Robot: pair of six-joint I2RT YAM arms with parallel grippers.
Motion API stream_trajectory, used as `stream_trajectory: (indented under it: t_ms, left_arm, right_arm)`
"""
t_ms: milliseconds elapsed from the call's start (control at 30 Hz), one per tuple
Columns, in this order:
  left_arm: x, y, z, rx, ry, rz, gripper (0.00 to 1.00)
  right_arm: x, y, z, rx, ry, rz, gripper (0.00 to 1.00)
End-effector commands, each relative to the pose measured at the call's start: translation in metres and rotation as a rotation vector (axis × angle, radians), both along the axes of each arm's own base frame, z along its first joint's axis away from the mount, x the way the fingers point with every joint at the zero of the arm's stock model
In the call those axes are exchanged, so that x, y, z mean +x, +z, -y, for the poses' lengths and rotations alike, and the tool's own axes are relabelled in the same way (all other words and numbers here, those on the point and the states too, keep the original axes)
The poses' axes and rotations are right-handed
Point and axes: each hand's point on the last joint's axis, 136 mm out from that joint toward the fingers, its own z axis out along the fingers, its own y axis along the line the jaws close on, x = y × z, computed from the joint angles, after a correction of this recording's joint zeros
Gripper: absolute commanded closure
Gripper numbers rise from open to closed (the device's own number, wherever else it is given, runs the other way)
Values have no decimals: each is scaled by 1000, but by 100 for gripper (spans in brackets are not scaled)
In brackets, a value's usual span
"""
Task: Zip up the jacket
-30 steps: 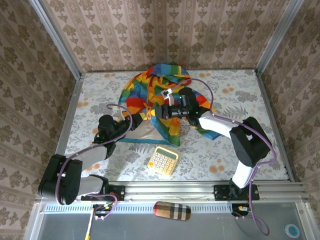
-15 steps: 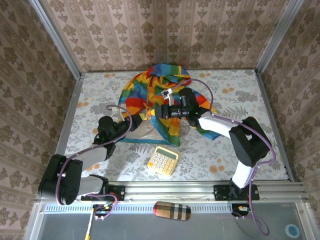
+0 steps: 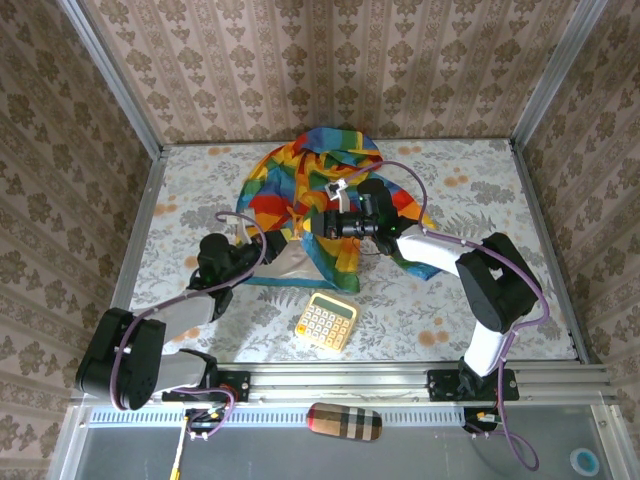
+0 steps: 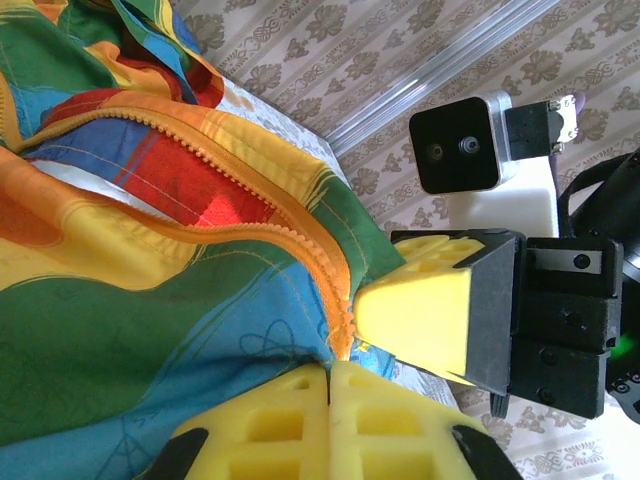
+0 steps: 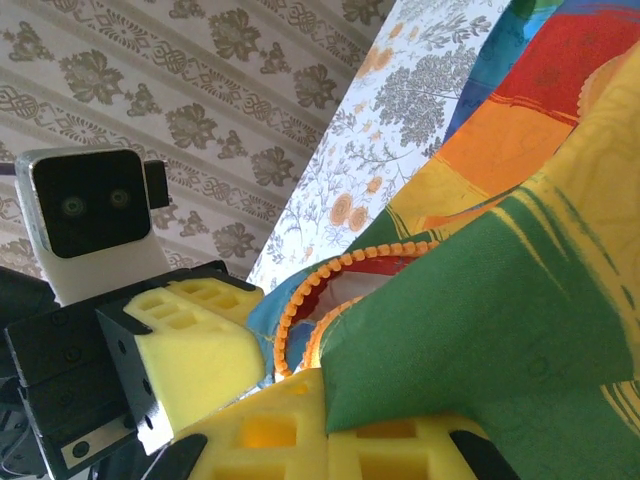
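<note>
**Supervisor:** Jaw status?

**Operator:** Both pairs are closed on cloth. I read the left gripper as pinched on the jacket at the bottom of the front opening. The right gripper is clamped on a green fold just beside it. The two grippers sit nearly tip to tip.

**Supervisor:** Where does the garment lie?

**Operator:** It is heaped on the table at far centre. What looks like the hood points away from me, and the lower hem points toward the arm bases. Both grippers meet at its near front edge.

**Supervisor:** Handling properties?

**Operator:** I judge it light, thin and limp. It holds no shape and drapes over the fingers, and it will likely bunch or slip under a pull. It is not fragile.

**Supervisor:** Grip points?

**Operator:** I would hold the hem beside the zipper band to tension it, then take the slider. I cannot make out a slider or pull tab. The orange teeth run as two separate rows that converge at the left gripper's bite, so the front is open.
</note>
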Motion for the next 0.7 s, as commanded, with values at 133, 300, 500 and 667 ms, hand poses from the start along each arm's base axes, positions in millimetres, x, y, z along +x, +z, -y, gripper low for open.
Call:
stream_trajectory:
  t_ms: [133, 300, 500, 667]
  left_arm:
    - [-6, -9, 2, 79, -14, 12, 100]
    - [-10, -7, 6, 103, -38, 19, 100]
    - [-18, -8, 9, 137, -84, 12, 100]
    - [-34, -13, 19, 170, -212, -34, 100]
  right_arm:
    - [10, 2, 4, 28, -36, 11, 100]
    - [11, -1, 6, 23, -53, 0, 100]
    - [13, -8, 8, 3, -65, -22, 100]
    - [10, -26, 7, -19, -47, -50, 100]
